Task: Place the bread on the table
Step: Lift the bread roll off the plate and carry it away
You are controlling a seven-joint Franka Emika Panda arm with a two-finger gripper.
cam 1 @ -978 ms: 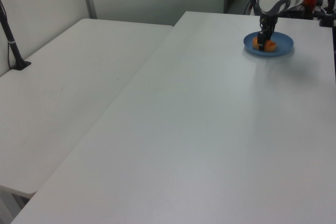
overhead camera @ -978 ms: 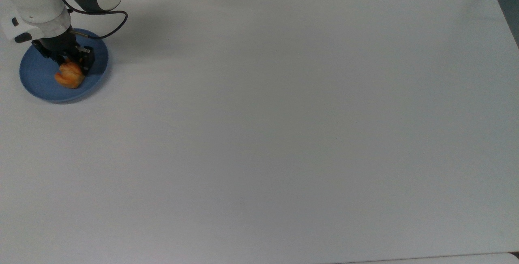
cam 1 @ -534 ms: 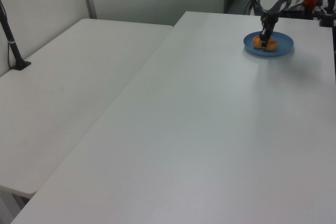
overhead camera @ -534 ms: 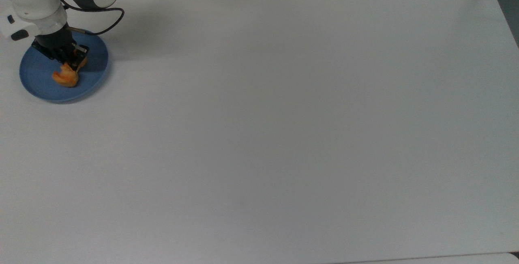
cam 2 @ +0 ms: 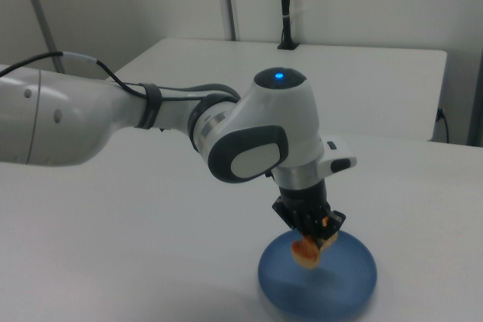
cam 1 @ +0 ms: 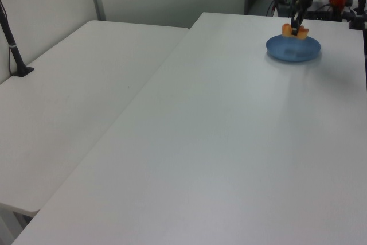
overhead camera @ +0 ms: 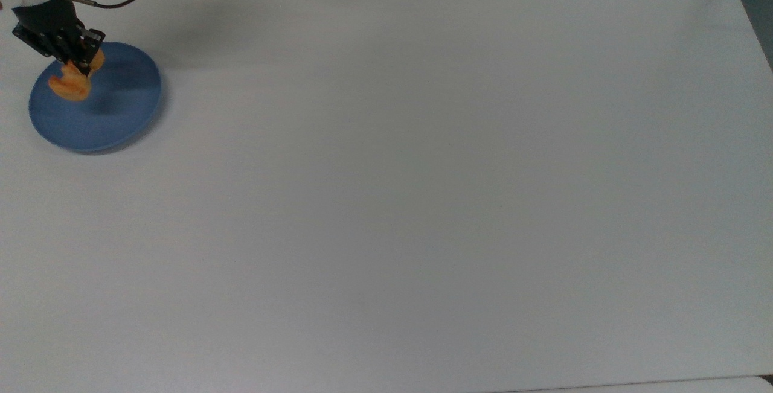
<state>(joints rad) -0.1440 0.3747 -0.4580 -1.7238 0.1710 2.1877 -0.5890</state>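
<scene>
Above the blue plate (overhead camera: 115,109) in the top view, the golden-orange bread (overhead camera: 71,84) hangs pinched in the closed gripper (overhead camera: 81,64). From the left view, the bread (cam 1: 294,30) hangs clear above the plate (cam 1: 293,50) on the white table (cam 1: 229,142). From the right view, the arm (cam 2: 189,126) reaches down, wrist vertical, over the plate (cam 2: 339,280).

Bright, even overhead light, soft faint shadows on the white table (overhead camera: 423,200), mild blur around the plate (overhead camera: 115,121), no glare.
</scene>
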